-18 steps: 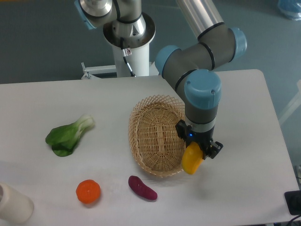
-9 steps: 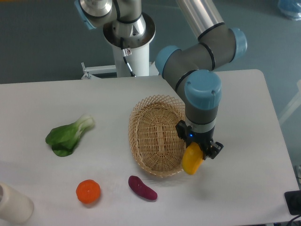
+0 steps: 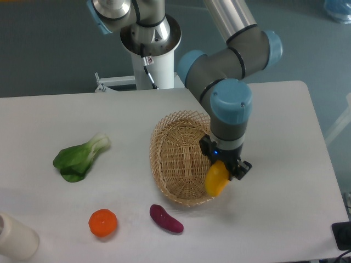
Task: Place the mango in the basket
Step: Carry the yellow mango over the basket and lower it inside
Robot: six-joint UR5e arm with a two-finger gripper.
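The yellow-orange mango hangs in my gripper, which is shut on it. It is held over the right rim of the tan wicker basket, near the basket's front right corner. The mango's lower end overlaps the flared rim in this view. The wrist hides the upper part of the mango and most of the fingers. The inside of the basket shows nothing in it.
A dark purple oblong vegetable lies just in front of the basket. A round orange fruit sits at the front left, a green leafy bok choy at the left, and a white cylinder at the front left corner.
The arm has shifted left and slightly back, carrying the mango from just outside the basket's right side to over its right rim.
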